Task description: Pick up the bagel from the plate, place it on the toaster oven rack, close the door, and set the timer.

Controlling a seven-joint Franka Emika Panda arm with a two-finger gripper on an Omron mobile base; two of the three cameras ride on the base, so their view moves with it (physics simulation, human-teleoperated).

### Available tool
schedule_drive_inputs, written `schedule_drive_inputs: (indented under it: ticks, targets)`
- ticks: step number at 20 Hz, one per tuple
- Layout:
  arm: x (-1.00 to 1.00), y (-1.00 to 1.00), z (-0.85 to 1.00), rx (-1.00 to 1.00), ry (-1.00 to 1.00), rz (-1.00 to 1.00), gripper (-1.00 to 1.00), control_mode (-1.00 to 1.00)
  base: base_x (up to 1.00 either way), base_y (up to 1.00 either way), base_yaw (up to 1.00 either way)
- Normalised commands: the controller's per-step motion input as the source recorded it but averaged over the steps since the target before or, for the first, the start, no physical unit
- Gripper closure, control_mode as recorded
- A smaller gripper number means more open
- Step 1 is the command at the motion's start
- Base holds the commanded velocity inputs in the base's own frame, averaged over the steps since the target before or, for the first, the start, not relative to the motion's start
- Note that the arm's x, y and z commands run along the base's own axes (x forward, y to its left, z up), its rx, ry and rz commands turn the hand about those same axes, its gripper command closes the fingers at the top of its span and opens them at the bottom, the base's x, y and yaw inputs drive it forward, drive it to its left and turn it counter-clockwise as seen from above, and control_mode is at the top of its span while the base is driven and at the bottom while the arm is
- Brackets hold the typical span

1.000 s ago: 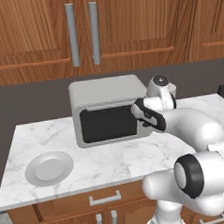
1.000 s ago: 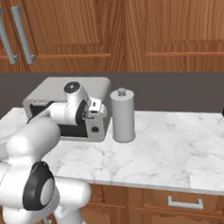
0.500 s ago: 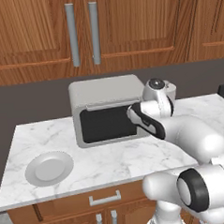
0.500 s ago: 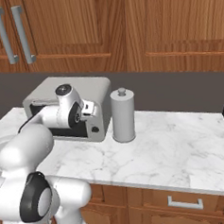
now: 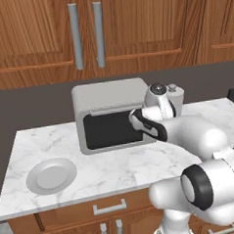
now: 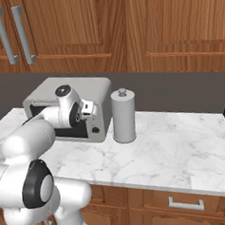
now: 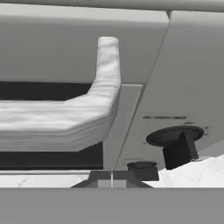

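— Looking at the gripper (image 7: 112, 178): clenched or released?
— Clenched tight, tips pressed together, grasping nothing. Parked close against the right end of the toaster oven (image 5: 108, 95), facing its front.
— Touching anything?
— Hard to tell. Sitting just below a small dark knob (image 7: 141, 165) in the hand view, with a larger dark knob (image 7: 175, 140) up and to the right of that, both on the pale control panel (image 7: 192, 70).
— And left of the panel?
— Seeing the door (image 5: 110, 130) there, shut flat against the oven front, dark glass inside a light grey frame. Crossed by a pale handle (image 7: 65, 118), running sideways and bending up at its end just beside the panel's edge.
— Anything readable behind the glass?
— No, too dark to make out.
— Further out, on the left?
— Finding the plate (image 5: 51, 175) flat on the marble counter (image 6: 183, 142), forward and left of the oven, well apart from it, near the counter's front edge.
— On the right?
— Noting a grey cylindrical canister (image 6: 123, 116) with a small top knob, upright just beside the oven's right wall.
— Behind?
— Wooden cabinets (image 5: 142, 24) above a dark backsplash (image 6: 179, 88), with two vertical grey bar handles (image 5: 87, 35) over the oven.
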Motion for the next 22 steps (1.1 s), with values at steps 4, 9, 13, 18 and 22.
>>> schedule_drive_inputs:
  ticks: [4,9,13,18,22]
  targets:
    - [0.22,-0.04,0.0,-0.03,0.0,0.0,1.0,-1.0,0.0,0.0,0.0]
    - [0.12,-0.17,0.0,-0.05,0.0,0.0,1.0,-1.0,0.0,0.0,0.0]
    - [0.13,-0.28,0.0,-0.05,0.0,0.0,1.0,-1.0,0.0,0.0,0.0]
    - [0.22,-0.32,0.0,-0.03,0.0,0.0,1.0,-1.0,0.0,0.0,0.0]
    - [0.14,-0.42,0.0,0.0,0.0,0.0,1.0,-1.0,0.0,0.0,0.0]
